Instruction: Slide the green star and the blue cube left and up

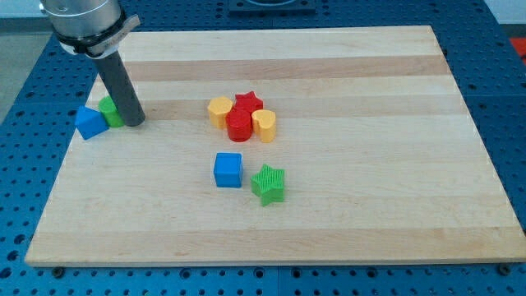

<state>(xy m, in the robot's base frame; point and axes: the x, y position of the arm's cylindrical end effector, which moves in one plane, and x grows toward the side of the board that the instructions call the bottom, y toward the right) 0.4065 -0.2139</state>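
there were no jaws on this arm, so nothing was open, closed or gripping; it ended in a straight dark rod. my tip (134, 123) rested on the desk (394, 205) near the view's left edge. a green block (108, 111), its shape partly hidden by the rod, sat just beside the tip on the view's left and looked to be touching the rod. a blue block (90, 122) with a sloped top lay against that green one, further to the view's left, at the desk's edge.

well apart from the tip, toward the middle of the desk, stood a tight cluster: a yellow block (219, 110), a red star (248, 103), a red cylinder (240, 127) and a second yellow block (264, 125), all touching or nearly so.

below that cluster, toward the view's bottom, sat the blue cube (228, 170) and the green star (268, 183). the star lay just to the view's right of the cube and slightly lower, with a narrow gap between them. both were well apart from the tip.
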